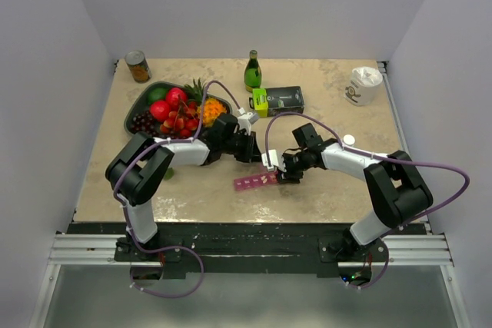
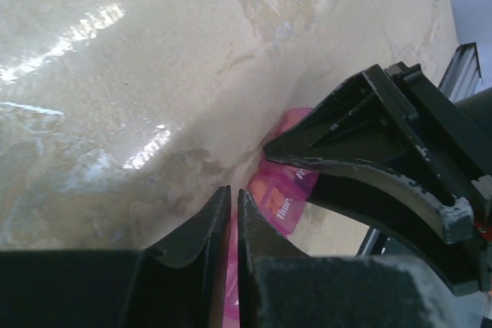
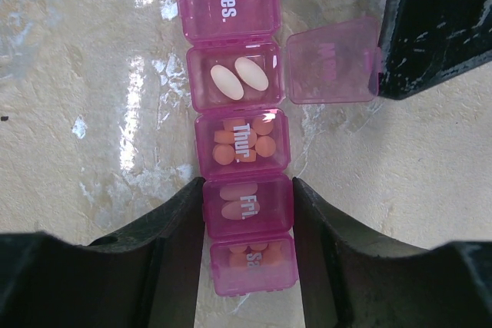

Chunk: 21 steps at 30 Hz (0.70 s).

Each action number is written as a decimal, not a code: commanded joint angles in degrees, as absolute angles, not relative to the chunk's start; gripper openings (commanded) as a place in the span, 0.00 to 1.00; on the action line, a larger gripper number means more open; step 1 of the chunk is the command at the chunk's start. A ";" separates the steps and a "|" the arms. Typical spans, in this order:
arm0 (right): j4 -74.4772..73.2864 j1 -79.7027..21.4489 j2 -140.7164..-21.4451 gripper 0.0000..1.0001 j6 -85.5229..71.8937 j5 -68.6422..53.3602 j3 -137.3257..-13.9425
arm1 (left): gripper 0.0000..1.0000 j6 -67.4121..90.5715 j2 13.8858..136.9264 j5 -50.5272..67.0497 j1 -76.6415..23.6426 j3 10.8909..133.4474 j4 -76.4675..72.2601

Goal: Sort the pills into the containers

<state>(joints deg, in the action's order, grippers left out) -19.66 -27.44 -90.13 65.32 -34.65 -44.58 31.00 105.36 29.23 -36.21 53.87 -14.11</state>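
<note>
**While the right gripper clamps the strip, one lid stands open**

The pink pill organiser lies flat on the tan table, near the front edge and about centre between the two arms. Its lids read Tues., Thur., Fri. and Sa.

The compartment between Tues. and Thur. is open. Its lid is flipped out to the side, and two white oblong pills sit inside. Thur. holds round orange pills under a closed lid. The two cells beyond it are also filled and closed.

The right gripper is closed on the organiser, with its fingers pressed against both long walls at the Fri. cell.

The left gripper hangs just beside the open lid, low over the table. Its jaws are nearly together, with only a slit between them and nothing visible in it.

Handling guess: the organiser looks like light, thin, stiff plastic, likely to skate on this glossy top. The best hold is across the side walls at a closed cell, as it is held here. The open lid would flex at its hinge, so it is a poor place to grip. The strip should be kept level or the open cell will spill.

Further back on the table are a fruit tray and a green bottle, well apart from the organiser.
</note>
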 commanded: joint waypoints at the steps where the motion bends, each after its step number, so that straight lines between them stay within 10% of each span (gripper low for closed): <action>1: -18.72 -27.95 -90.70 0.33 64.51 -32.26 -44.82 | 0.08 31.29 104.59 32.61 -37.44 55.20 -17.06; 21: -17.49 -28.30 -91.93 0.25 61.44 -30.67 -45.44 | 0.00 29.18 102.04 23.20 -42.19 50.19 -8.44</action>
